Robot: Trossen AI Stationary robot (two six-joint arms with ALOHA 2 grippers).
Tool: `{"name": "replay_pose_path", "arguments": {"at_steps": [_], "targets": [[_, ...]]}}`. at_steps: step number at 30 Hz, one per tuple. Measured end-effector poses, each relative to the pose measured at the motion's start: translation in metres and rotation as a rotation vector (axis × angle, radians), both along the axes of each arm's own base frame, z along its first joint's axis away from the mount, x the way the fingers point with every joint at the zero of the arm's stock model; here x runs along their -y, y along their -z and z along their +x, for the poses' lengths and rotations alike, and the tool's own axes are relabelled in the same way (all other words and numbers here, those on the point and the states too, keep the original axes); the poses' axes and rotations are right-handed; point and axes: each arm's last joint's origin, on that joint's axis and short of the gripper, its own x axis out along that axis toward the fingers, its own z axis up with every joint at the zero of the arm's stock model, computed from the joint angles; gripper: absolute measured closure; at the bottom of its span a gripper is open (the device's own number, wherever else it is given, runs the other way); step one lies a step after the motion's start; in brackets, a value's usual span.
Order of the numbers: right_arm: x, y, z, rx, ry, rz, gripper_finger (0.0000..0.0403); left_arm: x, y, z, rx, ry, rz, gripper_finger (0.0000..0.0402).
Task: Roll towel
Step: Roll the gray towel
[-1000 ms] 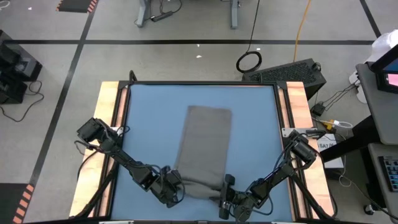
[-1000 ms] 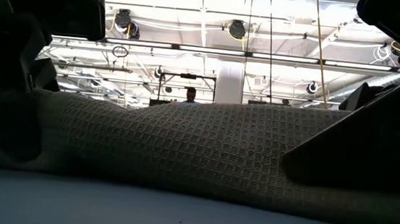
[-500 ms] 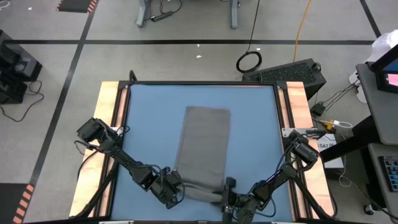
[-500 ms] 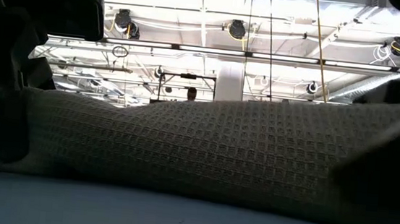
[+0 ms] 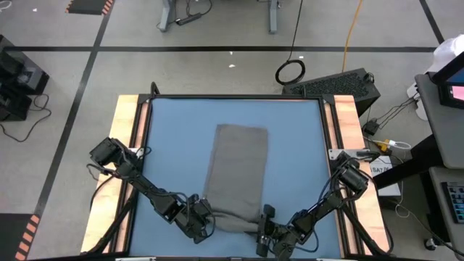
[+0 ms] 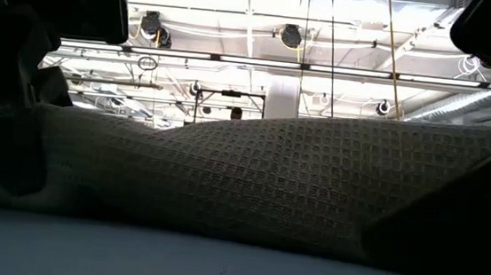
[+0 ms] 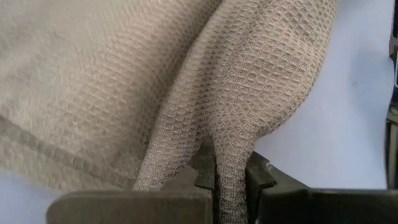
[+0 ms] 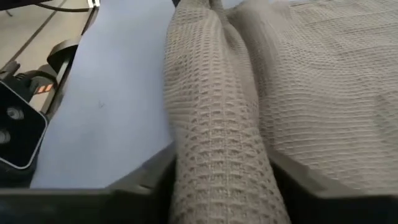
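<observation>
Left gripper (image 5: 205, 220) is closed on a pinched fold of the towel (image 5: 236, 170); in the left wrist view its fingers (image 7: 205, 177) press a narrow ridge of the fabric from both sides. Right gripper (image 5: 265, 230) holds the other near corner: in the right wrist view a thick fold of the cloth (image 8: 214, 143) lies between its fingers (image 8: 140, 177), which stand partly open around it.

Seen from above, the towel is a long grey strip in the middle of the frame. Its far end lies flat toward the upper part of the blue table (image 5: 174, 138), and its near end is at the bottom of the frame, between the two grippers. In the low view the near edge is raised into a long hump (image 6: 259, 183) across the whole frame, and it rests on the table surface (image 6: 172, 260). Dark parts of the arms stand at the left and right edges of that frame.

Wooden side boards (image 5: 125, 138) border the table on both sides. Behind the hump, the low view shows a hall with ceiling beams and lamps.
</observation>
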Motion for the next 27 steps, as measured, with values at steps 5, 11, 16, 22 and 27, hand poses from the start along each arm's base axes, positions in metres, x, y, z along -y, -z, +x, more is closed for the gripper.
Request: {"name": "replay_pose_path", "arguments": {"at_steps": [5, 11, 16, 22, 27], "targets": [[-0.005, -0.001, -0.003, 0.007, -0.030, 0.011, 0.0339, 0.002, -0.001, -0.002, 0.053, -0.011, 0.079, 0.0341], [-0.006, -0.001, -0.003, -0.006, -0.035, 0.075, 0.0381, 0.007, 0.000, -0.007, 0.054, 0.054, 0.116, 0.0252], [-0.005, -0.001, -0.002, -0.002, -0.015, 0.109, 0.0363, 0.008, -0.004, -0.013, 0.011, 0.133, 0.132, 0.0178], [-0.003, -0.004, 0.002, 0.029, 0.037, 0.204, 0.0384, 0.004, -0.029, -0.030, 0.035, 0.165, 0.233, 0.0129], [-0.002, -0.010, 0.005, 0.043, 0.072, 0.325, 0.0393, 0.016, -0.055, -0.045, 0.241, 0.148, 0.341, 0.0123]]}}
